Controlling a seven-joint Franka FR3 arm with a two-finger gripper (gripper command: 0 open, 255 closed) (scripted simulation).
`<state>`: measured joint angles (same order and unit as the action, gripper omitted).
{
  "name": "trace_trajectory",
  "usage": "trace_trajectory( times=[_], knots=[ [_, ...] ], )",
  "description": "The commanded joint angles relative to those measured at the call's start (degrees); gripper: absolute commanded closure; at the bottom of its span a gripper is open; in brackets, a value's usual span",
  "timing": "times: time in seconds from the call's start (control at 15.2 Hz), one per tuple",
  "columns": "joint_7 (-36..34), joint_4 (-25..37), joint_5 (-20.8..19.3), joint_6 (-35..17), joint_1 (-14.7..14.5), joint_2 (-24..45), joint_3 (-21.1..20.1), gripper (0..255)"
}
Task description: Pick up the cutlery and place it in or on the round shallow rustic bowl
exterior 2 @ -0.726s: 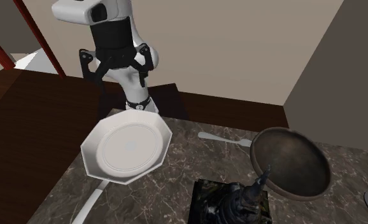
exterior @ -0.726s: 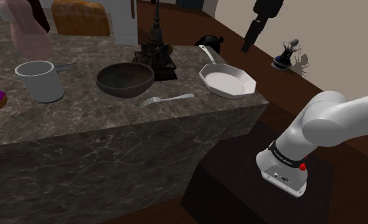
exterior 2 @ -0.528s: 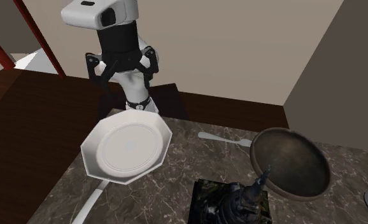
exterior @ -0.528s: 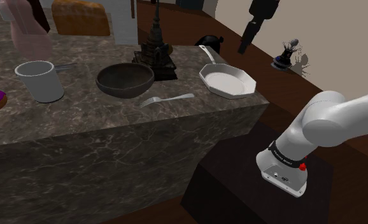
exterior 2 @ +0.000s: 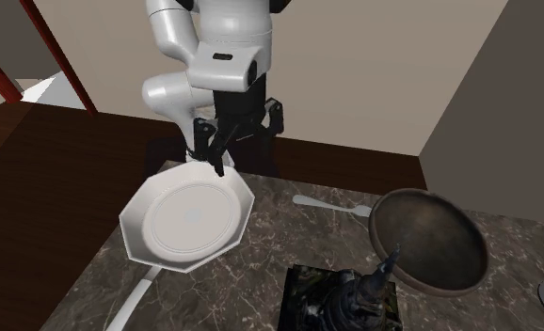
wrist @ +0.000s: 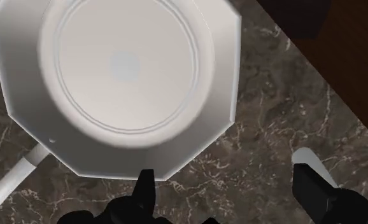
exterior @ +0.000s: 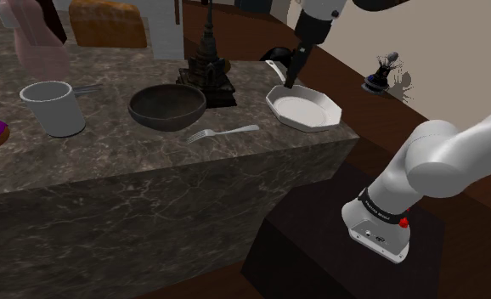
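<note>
Hovering empty above the counter, black gripper (wrist: 227, 191) spread wide and clasping nothing.

Hanging over the dark marble counter (exterior: 108, 170) at the edge of the white octagonal pan (exterior: 306, 108), well apart from the fork (exterior: 222, 132). Finding that fork lying flat on the stone just in front of the dark round bowl (exterior: 167, 106), between bowl and pan, tines pointing toward the shoulder view's left and handle toward the pan. Judging it light, stiff, thin and probably slick, hugging the surface and offering little height to pinch. Favouring a hold across the narrow handle near its middle, straddling the shaft from straight above and closing firmly to stop it slipping or pivoting. Expecting no fragility, though risking a scrape of the fingertips on the stone.
</note>
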<state>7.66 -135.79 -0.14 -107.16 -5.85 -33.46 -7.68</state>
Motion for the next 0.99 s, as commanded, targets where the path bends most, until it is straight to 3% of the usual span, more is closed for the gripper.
trace_trajectory(
  times=[0.0, 0.46, 0.92],
  knots=[
    [-0.39, 0.43, 0.56, -2.63, -1.22, 2.65, -1.64, 0],
    [-1.17, 3.06, 0.87, -10.90, -4.55, 12.30, -6.77, 0],
    [-2.85, 7.64, -1.39, -17.78, -7.28, 22.80, -11.99, 0]
  ],
)
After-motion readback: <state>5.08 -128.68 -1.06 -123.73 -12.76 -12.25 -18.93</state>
